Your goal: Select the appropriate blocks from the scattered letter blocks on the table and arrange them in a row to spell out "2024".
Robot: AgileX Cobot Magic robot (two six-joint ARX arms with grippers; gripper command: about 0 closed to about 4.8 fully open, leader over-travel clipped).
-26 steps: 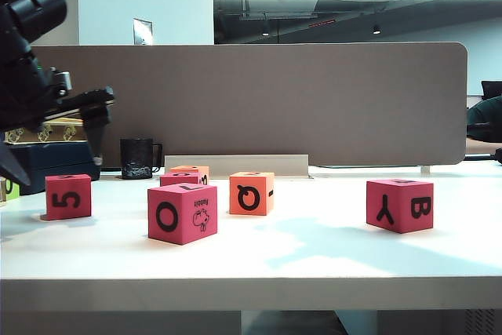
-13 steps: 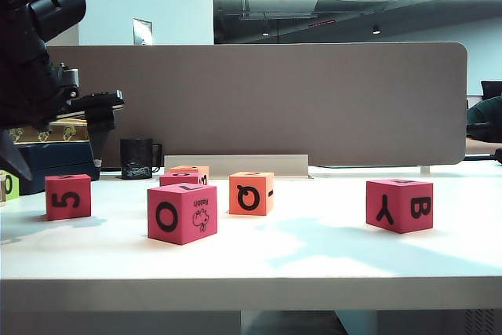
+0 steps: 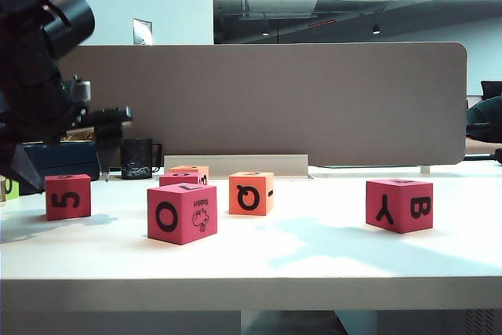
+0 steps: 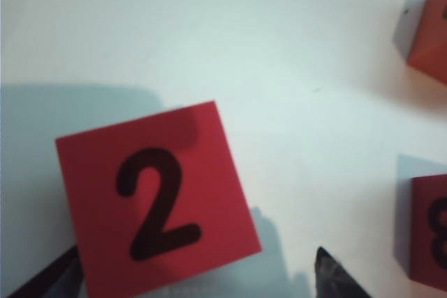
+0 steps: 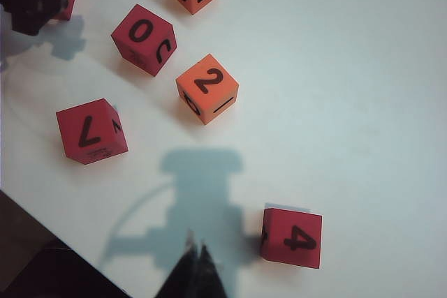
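Left fingers (image 4: 195,280) spread above red 2 block (image 4: 157,200) at bench (image 3: 329,249) nine o'clock edge: centre, descend square, then pinch; right fingers (image 5: 196,259) pressed together, idle

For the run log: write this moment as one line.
left gripper: open, above red 2 block, not gripping | right gripper: shut, above table near 4 block | row: not started
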